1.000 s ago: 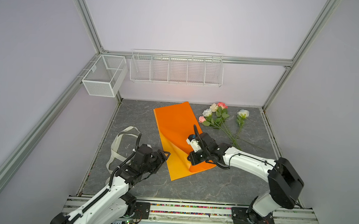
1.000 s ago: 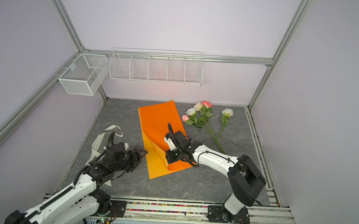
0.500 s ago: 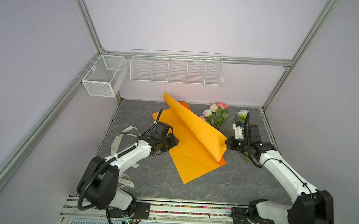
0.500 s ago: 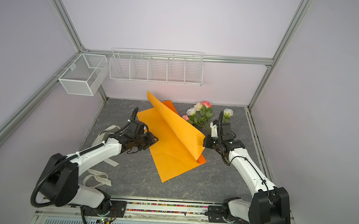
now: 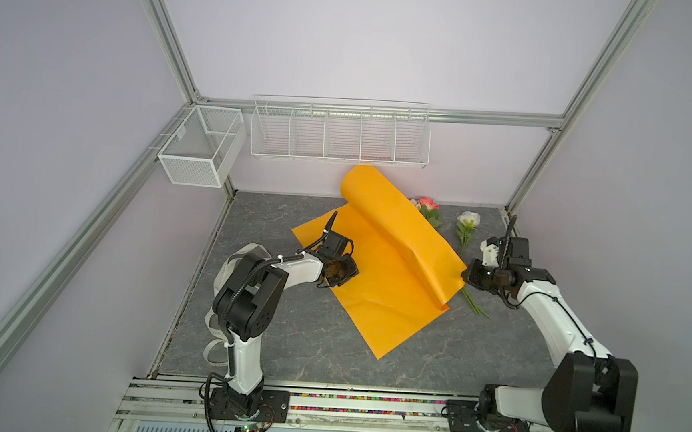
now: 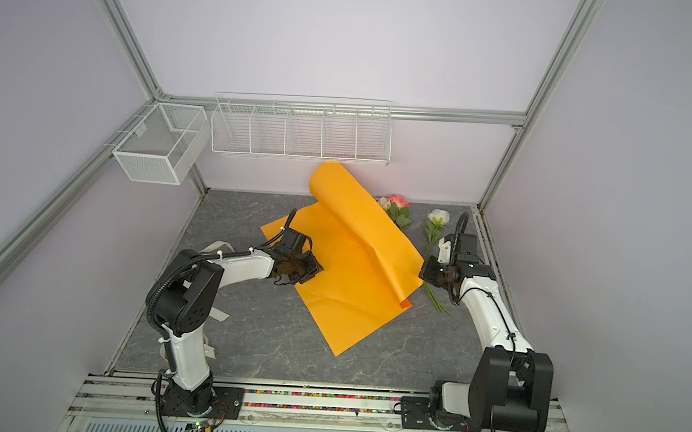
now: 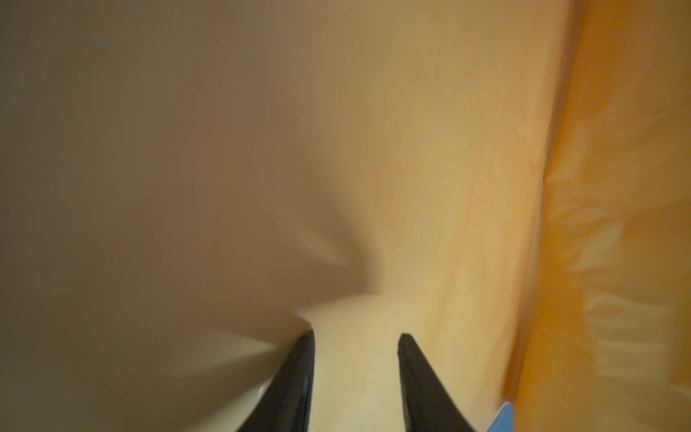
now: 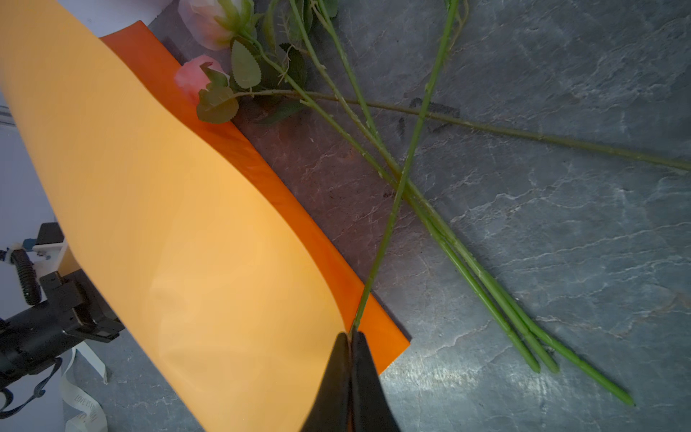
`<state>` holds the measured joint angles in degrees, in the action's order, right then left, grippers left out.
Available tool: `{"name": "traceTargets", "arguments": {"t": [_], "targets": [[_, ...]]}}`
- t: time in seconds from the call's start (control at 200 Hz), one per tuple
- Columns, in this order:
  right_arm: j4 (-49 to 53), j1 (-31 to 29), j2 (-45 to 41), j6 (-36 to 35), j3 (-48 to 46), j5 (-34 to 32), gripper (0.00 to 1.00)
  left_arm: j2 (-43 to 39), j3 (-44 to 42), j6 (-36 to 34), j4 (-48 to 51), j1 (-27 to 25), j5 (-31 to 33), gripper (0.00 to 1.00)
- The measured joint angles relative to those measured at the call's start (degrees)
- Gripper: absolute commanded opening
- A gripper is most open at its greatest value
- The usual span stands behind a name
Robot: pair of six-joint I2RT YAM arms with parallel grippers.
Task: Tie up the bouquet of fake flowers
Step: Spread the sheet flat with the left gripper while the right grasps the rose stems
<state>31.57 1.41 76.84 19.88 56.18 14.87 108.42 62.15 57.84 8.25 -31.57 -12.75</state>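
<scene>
The right wrist view and both top external views show right hand apparently pinching orange paper.

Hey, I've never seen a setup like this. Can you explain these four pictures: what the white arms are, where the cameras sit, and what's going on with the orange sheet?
Two white robot arms are mounted at the front of a grey table. Two pictures look down from overhead and are nearly identical. The other two come from a camera on each arm's wrist. An orange paper sheet lies on the table. The right end effector is shut on one edge, holding it up so the sheet curls. The left end effector sits over the flat part, its jaws apart. Beside the paper lie loose fake flowers, and a cream ribbon lies near the left arm. Nothing is tied yet.
</scene>
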Motion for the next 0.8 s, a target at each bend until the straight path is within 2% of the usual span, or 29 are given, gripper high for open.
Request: {"name": "traceTargets", "arguments": {"t": [0.195, 0.335, 0.56, 0.695, 0.8], "targets": [[0.46, 0.0, 1.73, -0.37, 1.55, 0.0, 0.07, -10.47, -12.68, 3.8, -0.11, 0.63, 4.17, 0.36], [1.2, -0.85, 7.52, -1.51, 6.43, 0.0, 0.07, -17.86, -20.52, 4.55, 0.66, 5.09, 4.31, 0.36], [1.62, -7.04, 21.64, -5.27, 18.67, -0.68, 0.07, -29.46, -28.76, 2.47, 7.74, 10.97, 8.92, 0.36], [1.84, -10.93, 30.47, -5.81, 25.07, -2.01, 0.07, -33.38, -30.49, 1.29, 12.28, 13.68, 11.15, 0.35], [2.4, -12.04, 34.05, -5.79, 26.73, -2.58, 0.07, -34.64, -30.45, 0.5, 15.08, 14.08, 12.57, 0.41]]}}
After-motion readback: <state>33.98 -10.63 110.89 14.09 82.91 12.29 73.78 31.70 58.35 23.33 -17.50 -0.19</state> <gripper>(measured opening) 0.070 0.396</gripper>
